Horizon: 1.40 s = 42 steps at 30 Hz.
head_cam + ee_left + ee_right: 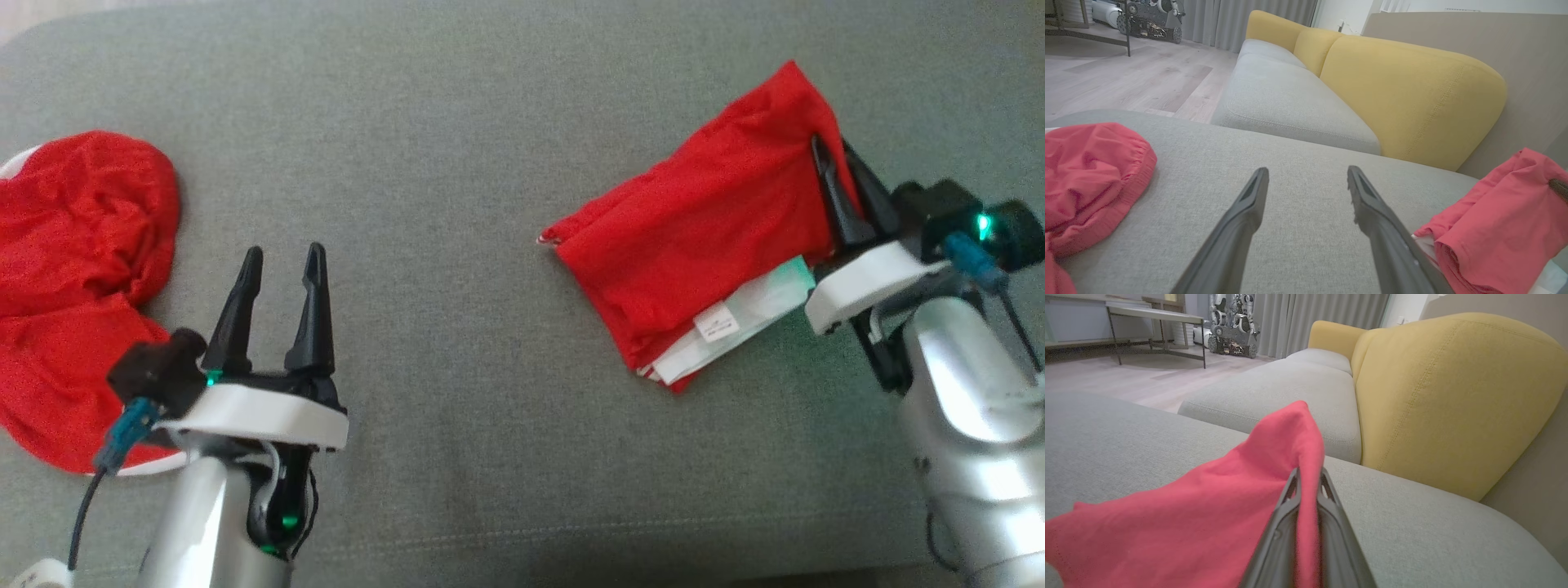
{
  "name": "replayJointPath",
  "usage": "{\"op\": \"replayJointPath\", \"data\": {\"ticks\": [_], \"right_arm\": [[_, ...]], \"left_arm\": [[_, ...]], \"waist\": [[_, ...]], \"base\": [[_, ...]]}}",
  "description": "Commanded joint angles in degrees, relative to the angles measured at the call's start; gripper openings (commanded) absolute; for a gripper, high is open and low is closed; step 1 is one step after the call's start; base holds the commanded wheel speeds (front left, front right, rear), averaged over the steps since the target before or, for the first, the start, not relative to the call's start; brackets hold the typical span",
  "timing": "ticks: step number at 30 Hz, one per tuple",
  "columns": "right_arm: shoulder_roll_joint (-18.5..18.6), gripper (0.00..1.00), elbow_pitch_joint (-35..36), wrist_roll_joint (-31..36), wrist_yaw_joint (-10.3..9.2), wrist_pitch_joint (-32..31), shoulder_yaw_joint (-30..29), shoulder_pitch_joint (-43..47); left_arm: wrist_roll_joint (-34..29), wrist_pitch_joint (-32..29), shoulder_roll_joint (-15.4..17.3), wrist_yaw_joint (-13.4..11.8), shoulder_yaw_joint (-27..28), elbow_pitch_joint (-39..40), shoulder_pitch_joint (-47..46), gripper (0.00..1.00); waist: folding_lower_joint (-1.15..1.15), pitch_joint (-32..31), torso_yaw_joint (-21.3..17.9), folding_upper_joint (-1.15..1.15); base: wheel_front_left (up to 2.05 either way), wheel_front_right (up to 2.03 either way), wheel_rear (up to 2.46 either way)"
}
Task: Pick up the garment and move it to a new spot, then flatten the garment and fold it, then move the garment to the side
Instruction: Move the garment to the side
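Clamping the folded garment [702, 237] by its edge, the right gripper [831, 147] should slide it low and slowly, preserving folds; left gripper [286, 250] rests released.

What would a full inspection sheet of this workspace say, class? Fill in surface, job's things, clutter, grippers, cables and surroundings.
Surface: grey cushion, plain fabric, seam near its front edge.
Job's things: folded garment, red with white layers and a label showing, at the right.
Clutter: crumpled red cloth at the left edge.
Grippers: left gripper open over bare cushion; right gripper shut on the folded garment's edge.
Cables: dark cable with a blue plug at the left wrist.
Surroundings: yellow backrest, wooden floor, curtain, metal table.
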<state>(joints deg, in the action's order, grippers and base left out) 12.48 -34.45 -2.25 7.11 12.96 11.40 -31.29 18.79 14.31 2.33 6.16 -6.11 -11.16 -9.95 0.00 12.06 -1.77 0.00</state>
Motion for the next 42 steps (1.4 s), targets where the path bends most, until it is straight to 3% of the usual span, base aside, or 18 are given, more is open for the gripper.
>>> {"op": "replayJointPath", "data": {"ticks": [1,8,11,15,24,31,32,33,34,42], "right_arm": [[1.8,0.0,2.4,0.1,0.37,-0.4,2.0,-2.7],[7.3,0.0,1.5,-3.4,0.37,-5.1,3.0,-8.9],[10.7,0.0,-0.2,-3.7,0.37,-7.2,0.3,-12.4],[12.5,0.0,-2.8,-3.7,0.37,-10.0,-6.2,-16.1],[10.4,0.0,-6.2,-0.2,0.37,-12.0,-21.8,-19.9],[8.1,0.0,-5.1,0.0,0.37,-12.9,-24.6,-19.9],[8.0,0.05,-4.9,0.3,0.37,-12.9,-24.8,-19.9],[7.8,0.42,-4.7,0.6,0.37,-12.9,-24.8,-19.7],[7.7,1.0,-4.4,0.8,0.37,-12.8,-24.6,-19.6],[5.2,1.0,-0.2,-2.5,0.37,-11.6,-21.7,-18.3]], "left_arm": [[-0.3,0.7,0.5,0.5,1.9,2.6,-3.3,1.0],[-1.3,0.7,0.5,0.9,1.8,4.0,-6.1,1.0],[-2.0,0.7,0.5,1.1,1.6,4.4,-7.7,1.0],[-2.5,0.7,0.5,1.2,1.5,4.8,-9.3,1.0],[-1.3,0.7,0.9,1.3,0.4,5.0,-10.5,1.0],[-0.9,0.7,1.5,1.3,0.6,4.8,-10.3,1.0],[-0.9,0.7,1.6,1.3,0.5,4.8,-10.3,1.0],[-0.8,0.7,1.6,1.3,0.5,4.8,-10.3,1.0],[-0.8,0.7,1.7,1.3,0.5,4.7,-10.4,1.0],[-0.2,0.7,1.4,1.3,1.0,3.6,-9.9,1.0]], "waist": [[0.0,1.3,-0.5,0.0],[0.0,6.6,-1.8,0.0],[0.0,9.4,-2.4,0.0],[0.0,12.4,-2.9,0.0],[0.0,14.4,-3.0,0.0],[0.0,14.3,-2.9,0.0],[0.0,14.3,-2.8,0.0],[0.0,14.3,-2.8,0.0],[0.0,14.3,-2.8,0.0],[0.0,10.3,-1.9,0.0]], "base": [[0.0,0.0,0.0],[0.0,0.0,0.0],[0.0,0.0,0.0],[0.0,0.0,0.0],[0.0,0.0,0.0],[0.0,0.0,0.0],[0.0,0.0,0.0],[0.0,0.0,0.0],[0.0,0.0,0.0],[0.0,0.0,0.0]]}}
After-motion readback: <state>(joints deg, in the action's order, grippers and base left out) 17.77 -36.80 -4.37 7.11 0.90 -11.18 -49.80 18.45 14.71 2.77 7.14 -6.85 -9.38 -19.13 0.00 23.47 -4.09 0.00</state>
